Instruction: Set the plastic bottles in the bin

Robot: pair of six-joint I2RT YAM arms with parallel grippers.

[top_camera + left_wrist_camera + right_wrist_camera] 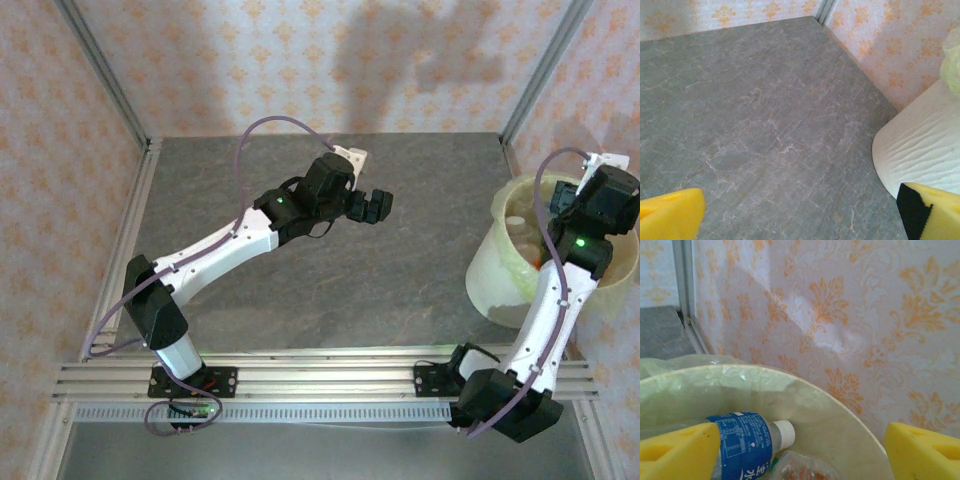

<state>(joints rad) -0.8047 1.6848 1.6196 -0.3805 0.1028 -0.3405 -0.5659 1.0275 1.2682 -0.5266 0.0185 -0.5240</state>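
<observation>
Grey marbled stone forms our worktop [400,290], closed in by wallpaper [250,60] printed with orange flowers and by aluminium posts [100,60] at the corners. Our left arm [230,245] reaches out over the middle of the worktop. From its wrist camera we see the left jaws released, their two yellow fingertips [670,212] spread wide at the lower corners with bare stone between them. The ribbed pale outer wall of the bin [920,150] stands just beside the right-hand fingertip.

From above, the bin [490,270] sits at the right edge of the worktop against the wall, and our right arm [555,300] rises from its base and bends over the rim. The right jaws hang above the opening, also released, their yellow fingers [925,450] far apart. Below them, inside the bag-lined bin [840,410], lies a clear bottle with a blue label and white cap [747,440], on its side, close to the left-hand finger; we cannot tell whether they touch. Beside it lies a crumpled bottle with an orange-red label [802,471]. From overhead, more pale bottle shapes [520,230] show in the bin.
</observation>
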